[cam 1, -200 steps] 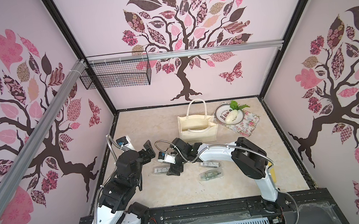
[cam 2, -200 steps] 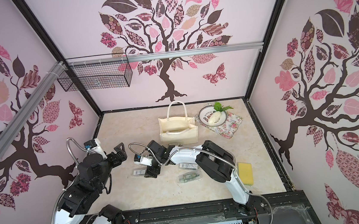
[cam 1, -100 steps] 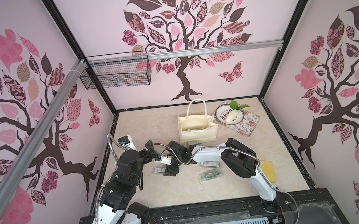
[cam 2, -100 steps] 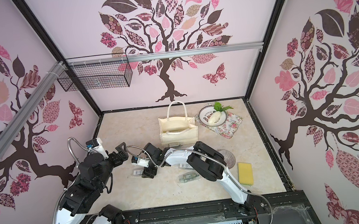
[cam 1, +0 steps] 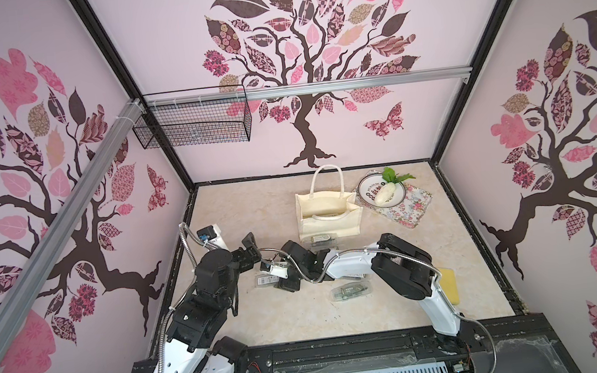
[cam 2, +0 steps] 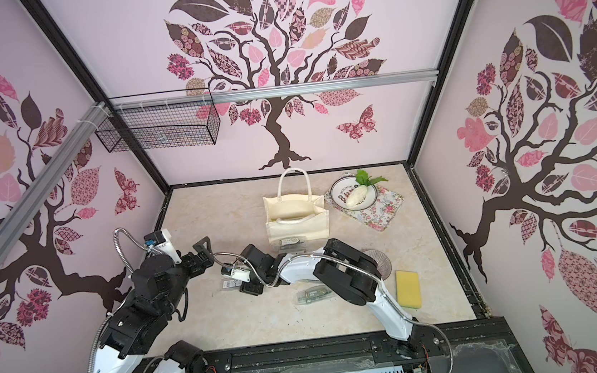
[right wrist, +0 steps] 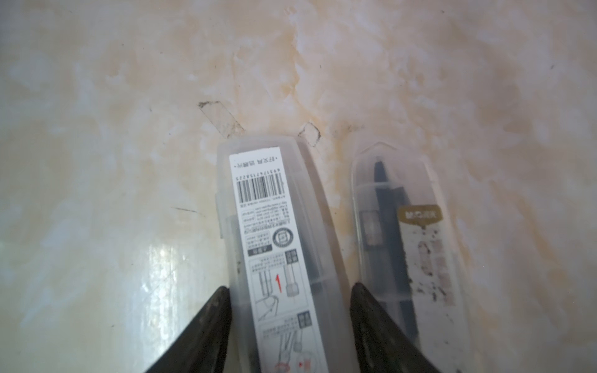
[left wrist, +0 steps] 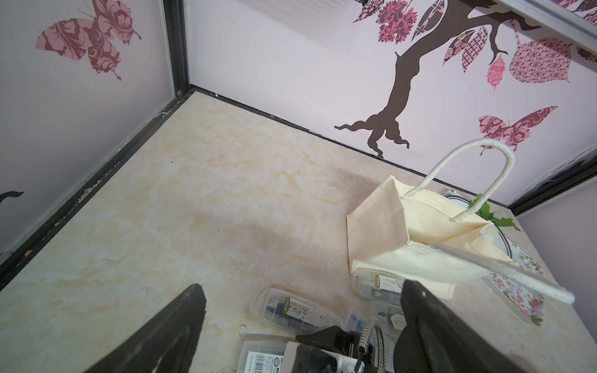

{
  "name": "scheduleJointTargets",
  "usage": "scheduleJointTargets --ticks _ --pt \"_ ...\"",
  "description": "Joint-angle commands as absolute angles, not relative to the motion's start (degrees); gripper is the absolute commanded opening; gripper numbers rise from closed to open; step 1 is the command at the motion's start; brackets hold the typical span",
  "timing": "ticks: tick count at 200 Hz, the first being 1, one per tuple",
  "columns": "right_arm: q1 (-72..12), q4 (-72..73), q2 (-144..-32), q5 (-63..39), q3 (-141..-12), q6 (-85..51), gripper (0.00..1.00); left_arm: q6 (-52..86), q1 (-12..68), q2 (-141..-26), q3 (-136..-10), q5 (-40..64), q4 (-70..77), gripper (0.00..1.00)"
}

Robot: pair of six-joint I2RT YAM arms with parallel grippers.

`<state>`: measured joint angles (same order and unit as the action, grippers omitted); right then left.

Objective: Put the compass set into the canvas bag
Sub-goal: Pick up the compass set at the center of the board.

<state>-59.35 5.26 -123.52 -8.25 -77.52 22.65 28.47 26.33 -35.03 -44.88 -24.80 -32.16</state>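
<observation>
The compass set (right wrist: 284, 242), a clear plastic case with a white barcode label, was seen outside the canvas bag (cam 1: 330, 225), in front of the bag and off toward its left corner, low at the marbled counter (cam 1: 254, 206). Whether it rested fully on the counter could not be told. It was pinched by the right tool (right wrist: 289, 287): in the right wrist view the two dark fingers (right wrist: 206, 326) were set against both long sides of the case. In both top views this tool (cam 1: 287, 282) (cam 2: 250, 287) was bent down over the labelled case (cam 2: 230, 283).

A second clear case (right wrist: 403, 245) was seen just beside the held one, lying along it, with one finger between the two.

The left tool (left wrist: 302, 285) was spread wide and closed on no object; it was held above the counter, in front of the bag and farther to its left than the right tool (cam 1: 252, 249).

The bag stood upright with its mouth open, one loop handle raised and the other folded down. More clear cases (cam 1: 320, 240) were crowded against the bag's front wall, and another case (cam 1: 350, 290) was seen well in front of it. A plate (cam 1: 398, 194) carrying a white radish was set on a floral tray (cam 1: 409, 210) just beside the bag's right side. A yellow sponge (cam 2: 407, 289) was placed in front of the bag, off to its right.
</observation>
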Motion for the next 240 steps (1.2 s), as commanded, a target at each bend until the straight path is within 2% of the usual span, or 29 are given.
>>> scheduleJointTargets --ticks 1,54,76,98,156,240 --pt "-58.98 -1.60 -122.24 -1.68 -73.27 26.01 0.60 28.00 26.14 -34.95 -42.97 -25.07 -30.51 0.97" --pt "-59.02 0.64 -118.22 -5.41 -68.88 27.87 0.51 28.16 26.18 -35.01 -42.81 -25.15 -30.50 0.97" --pt "-59.02 0.89 -118.48 -7.06 -69.26 27.38 0.54 28.21 26.13 -34.78 -42.74 -25.08 -30.54 0.97" --pt "-59.02 1.14 -119.20 -7.95 -69.94 26.94 0.64 28.13 26.18 -34.82 -42.72 -25.15 -30.63 0.97" --pt "-58.98 -0.23 -121.40 -10.83 -73.25 27.55 0.64 28.13 26.19 -34.71 -42.79 -25.23 -30.58 0.97" --pt "-59.00 3.75 -120.61 -8.76 -71.54 27.49 0.52 28.27 26.19 -34.39 -42.67 -25.15 -30.50 0.97"
